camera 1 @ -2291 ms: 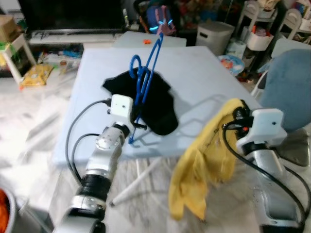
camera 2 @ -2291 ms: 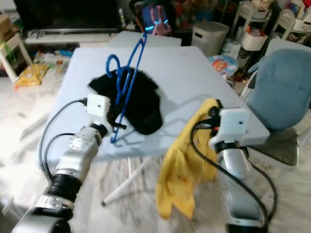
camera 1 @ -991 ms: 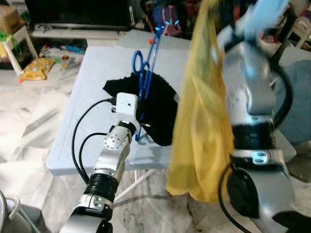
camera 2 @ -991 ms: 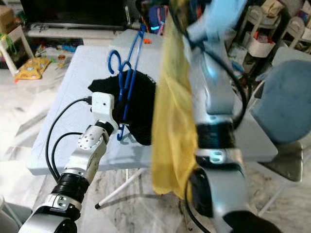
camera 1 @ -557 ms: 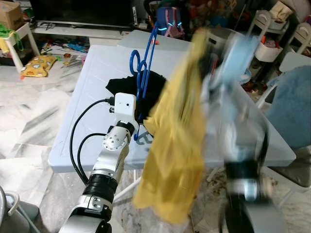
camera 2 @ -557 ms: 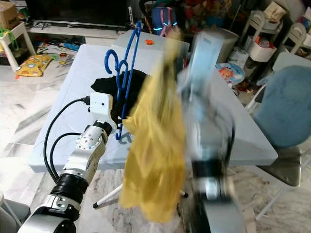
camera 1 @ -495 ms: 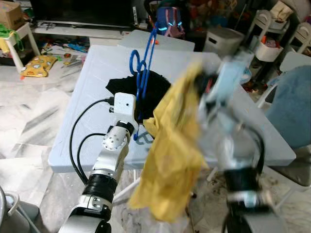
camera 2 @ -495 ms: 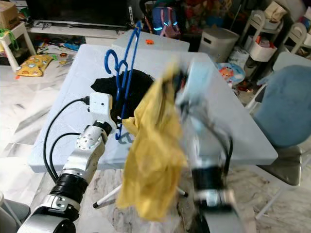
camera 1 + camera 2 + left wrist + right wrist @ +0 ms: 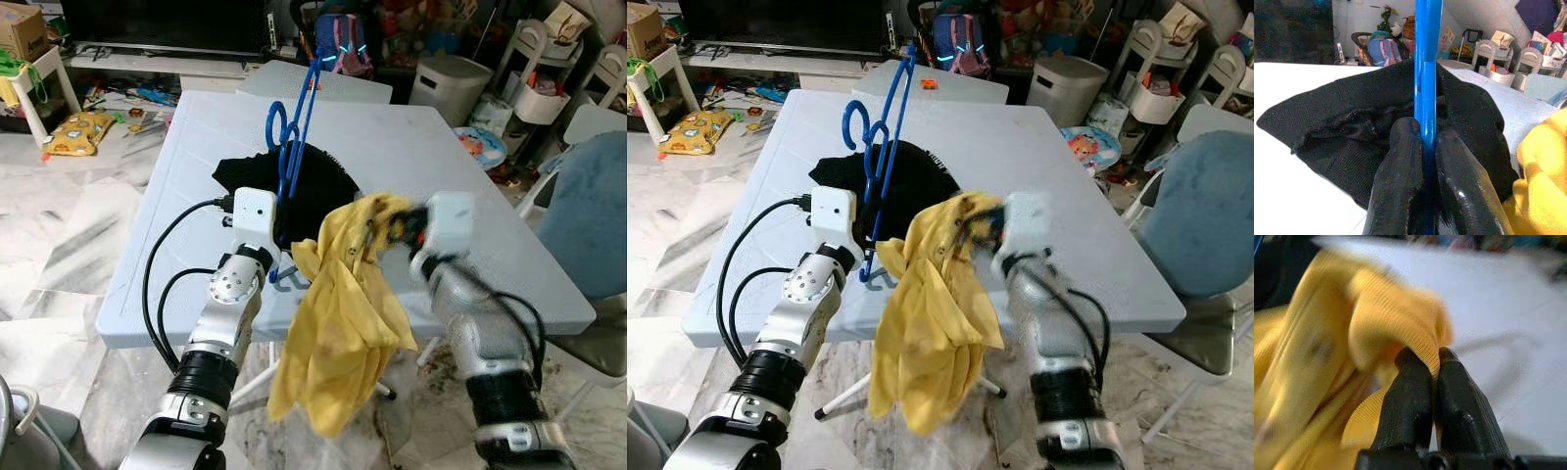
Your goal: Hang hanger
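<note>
The hanger [image 9: 292,147] is a thin blue plastic frame, light and stiff but likely slick, so a pinch on a straight bar near a corner looks the safest hold. It stands nearly upright over the worktop [image 9: 411,147], hook at the upper left, its lower corner low near the worktop's front edge. The left gripper [image 9: 1422,147] has both black fingers clenched on one blue bar, the bar running straight up out of the pinch. Behind it lies a black garment [image 9: 313,191], bunched up on the worktop.

The yellow garment [image 9: 343,323] is soft, limp knit, light, and it will sag and swing from wherever it is held; judging by that, a hold near the collar or shoulder seam would let it drape over the hanger's arms. The right gripper [image 9: 1425,369] is pressed shut on a fold of its ribbed cloth, and the rest hangs down past the worktop's front edge, just beside the hanger's lower corner. The right arm is motion-blurred in the head views, so the cloth may be swinging.
</note>
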Tool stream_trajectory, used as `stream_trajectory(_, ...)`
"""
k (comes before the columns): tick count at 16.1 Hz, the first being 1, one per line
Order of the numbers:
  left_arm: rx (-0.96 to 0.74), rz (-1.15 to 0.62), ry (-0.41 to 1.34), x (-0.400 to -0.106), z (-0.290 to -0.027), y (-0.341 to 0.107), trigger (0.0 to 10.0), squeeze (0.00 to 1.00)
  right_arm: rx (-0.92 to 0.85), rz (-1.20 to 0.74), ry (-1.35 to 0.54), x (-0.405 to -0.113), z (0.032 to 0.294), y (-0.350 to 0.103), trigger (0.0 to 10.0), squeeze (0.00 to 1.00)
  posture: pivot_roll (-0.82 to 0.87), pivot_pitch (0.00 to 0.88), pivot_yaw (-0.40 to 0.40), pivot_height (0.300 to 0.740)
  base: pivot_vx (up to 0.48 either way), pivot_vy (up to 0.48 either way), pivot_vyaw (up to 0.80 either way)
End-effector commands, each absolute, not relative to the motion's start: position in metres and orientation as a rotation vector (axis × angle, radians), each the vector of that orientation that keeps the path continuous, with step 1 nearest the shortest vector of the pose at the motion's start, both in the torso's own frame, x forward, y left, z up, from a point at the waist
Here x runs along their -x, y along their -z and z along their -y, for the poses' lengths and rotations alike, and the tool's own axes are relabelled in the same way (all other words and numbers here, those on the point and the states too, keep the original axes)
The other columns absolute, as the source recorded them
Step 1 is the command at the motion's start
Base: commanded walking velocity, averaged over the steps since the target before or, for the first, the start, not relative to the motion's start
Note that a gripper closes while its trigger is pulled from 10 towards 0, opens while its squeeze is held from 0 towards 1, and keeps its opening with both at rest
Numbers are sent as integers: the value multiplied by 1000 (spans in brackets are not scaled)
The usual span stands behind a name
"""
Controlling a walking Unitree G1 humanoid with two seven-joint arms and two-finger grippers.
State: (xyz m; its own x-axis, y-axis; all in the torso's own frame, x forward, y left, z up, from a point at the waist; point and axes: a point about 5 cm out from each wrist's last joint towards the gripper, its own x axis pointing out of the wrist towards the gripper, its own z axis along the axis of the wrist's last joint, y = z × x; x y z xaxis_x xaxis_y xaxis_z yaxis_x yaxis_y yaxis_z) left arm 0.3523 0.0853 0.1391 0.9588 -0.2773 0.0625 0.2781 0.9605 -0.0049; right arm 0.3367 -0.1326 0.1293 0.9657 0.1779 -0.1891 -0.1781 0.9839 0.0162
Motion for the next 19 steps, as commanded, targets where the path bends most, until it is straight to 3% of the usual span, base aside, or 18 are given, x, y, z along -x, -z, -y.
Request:
stream_trajectory(1, 9, 7, 294, -351, -83, -128, 10000, 0, 23, -222, -235, -332, 128, -125, 10000, 0, 46, 0, -113, 740, 0, 0, 0)
stream_trajectory(7, 10, -3, 294, -350, -84, -126, 10000, 0, 173, -257, -246, -324, 148, -119, 10000, 0, 41, 0, -104, 740, 0, 0, 0)
stream_trajectory(12, 6, -7, 303, -352, -84, -127, 10000, 0, 91, -186, -204, -325, 177, -142, 10000, 0, 36, 0, -97, 740, 0, 0, 0)
stream_trajectory(15, 7, -10, 307, -351, -82, -126, 10000, 0, 115, -205, -214, -324, 181, -140, 10000, 16, 34, 0, -96, 740, 0, 0, 0)
stream_trajectory(16, 7, -10, 309, -351, -82, -126, 10000, 0, 121, -225, -215, -323, 180, -137, 10000, 1000, 37, 0, -96, 740, 0, 0, 0)
stream_trajectory(19, 6, -13, 308, -351, -83, -125, 10000, 0, 172, -269, -223, -319, 179, -125, 10000, 1000, 38, 0, -97, 740, 0, 0, 0)
